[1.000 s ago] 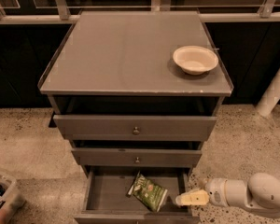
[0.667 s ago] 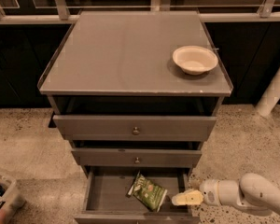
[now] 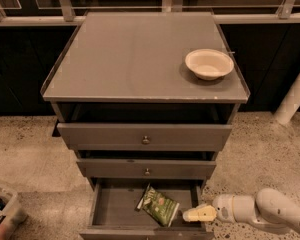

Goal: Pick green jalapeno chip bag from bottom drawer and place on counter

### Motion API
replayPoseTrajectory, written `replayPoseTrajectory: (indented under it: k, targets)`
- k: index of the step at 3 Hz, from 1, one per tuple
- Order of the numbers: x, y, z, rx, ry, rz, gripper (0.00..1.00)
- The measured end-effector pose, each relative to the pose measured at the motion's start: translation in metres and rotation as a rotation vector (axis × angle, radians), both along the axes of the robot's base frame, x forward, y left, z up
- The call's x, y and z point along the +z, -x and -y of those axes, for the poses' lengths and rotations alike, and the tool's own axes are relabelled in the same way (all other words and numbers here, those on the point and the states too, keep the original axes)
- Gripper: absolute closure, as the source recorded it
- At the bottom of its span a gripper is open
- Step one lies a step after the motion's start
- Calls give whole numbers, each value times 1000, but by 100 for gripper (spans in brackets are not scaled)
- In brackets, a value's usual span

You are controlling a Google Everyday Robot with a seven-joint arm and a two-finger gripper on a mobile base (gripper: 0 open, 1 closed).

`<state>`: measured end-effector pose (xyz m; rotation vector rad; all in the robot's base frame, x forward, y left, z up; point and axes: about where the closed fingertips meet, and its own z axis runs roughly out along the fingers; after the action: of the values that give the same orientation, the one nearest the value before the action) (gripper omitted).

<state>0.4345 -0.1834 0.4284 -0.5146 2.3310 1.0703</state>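
Down at the foot of the grey cabinet, the bottom drawer (image 3: 112,206) stands pulled out, its flat grey floor in plain sight. On that floor, right of the middle, lies the green jalapeno chip bag (image 3: 159,206), flat and skewed, its paler end towards the back of the drawer and its green end towards the front right. The gripper (image 3: 192,214) comes in from the right at the end of a white arm (image 3: 260,211), low over the drawer's front right corner, its pale yellowish tip just beside the bag's right edge; whether it touches the bag cannot be told, but the gripper is wide apart. Above the bottom drawer sit two wider drawers, the middle drawer (image 3: 115,169) and the top drawer (image 3: 100,135), each with a small round knob at the centre of its front, and each drawn out a little so that a dark gap shows over it. The counter (image 3: 130,59) forms the square grey top of the cabinet, and a shallow cream bowl (image 3: 209,64) stands on it near the right edge. A speckled floor (image 3: 25,149) surrounds the cabinet, with a bin (image 3: 2,209) at the lower left and a white post (image 3: 295,94) leaning at the far right.
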Motion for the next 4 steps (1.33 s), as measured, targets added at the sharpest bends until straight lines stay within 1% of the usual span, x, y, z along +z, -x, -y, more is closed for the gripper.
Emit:
replayPoseTrajectory:
  k: [1, 2, 3, 4]
  targets:
    - [-25, -10, -2, -14, -31, 11, 0]
    - [-80, -41, -14, -37, -60, 25, 0]
    - [-82, -42, -15, -38, -62, 24, 0]
    - [-85, -40, -17, -56, -43, 31, 0]
